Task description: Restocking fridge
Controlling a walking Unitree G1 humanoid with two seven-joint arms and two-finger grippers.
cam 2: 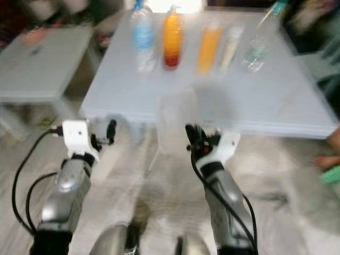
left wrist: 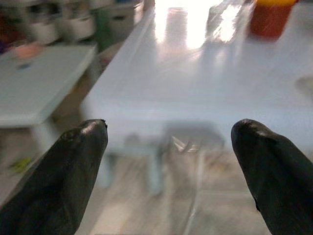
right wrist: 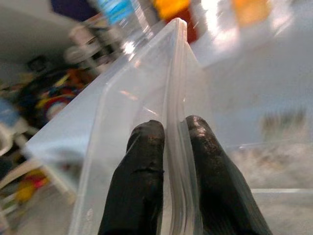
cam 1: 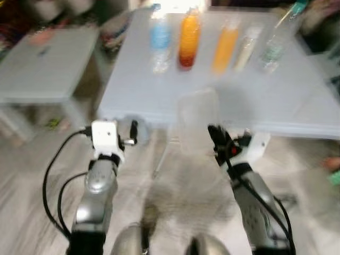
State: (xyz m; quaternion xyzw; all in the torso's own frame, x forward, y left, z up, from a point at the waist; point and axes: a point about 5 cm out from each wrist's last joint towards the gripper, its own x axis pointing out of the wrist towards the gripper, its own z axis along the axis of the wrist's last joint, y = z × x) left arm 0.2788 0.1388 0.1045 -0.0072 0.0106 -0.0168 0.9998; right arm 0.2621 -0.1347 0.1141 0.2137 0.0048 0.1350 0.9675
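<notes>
A row of bottles stands at the back of the pale blue table (cam 1: pixel 265 106): a blue-labelled water bottle (cam 1: pixel 160 37), an orange-and-red drink (cam 1: pixel 189 38), an orange bottle (cam 1: pixel 224 49), a pale bottle (cam 1: pixel 247 48) and a clear green-capped bottle (cam 1: pixel 280 34). My right gripper (cam 1: pixel 215 139) is shut on the rim of a clear plastic bin (cam 1: pixel 197 122), held up in front of the table's near edge; its fingers (right wrist: pixel 146 176) pinch the bin wall (right wrist: pixel 142 98). My left gripper (cam 1: pixel 133 133) hangs open to the left, its fingertips (left wrist: pixel 80 147) apart with nothing between them.
A lower white side table (cam 1: pixel 48 64) stands to the left, with clutter behind it. Light wood flooring (cam 1: pixel 175 196) lies between me and the big table. Green and pink objects (cam 1: pixel 333 172) show at the right edge. The whole picture is blurred.
</notes>
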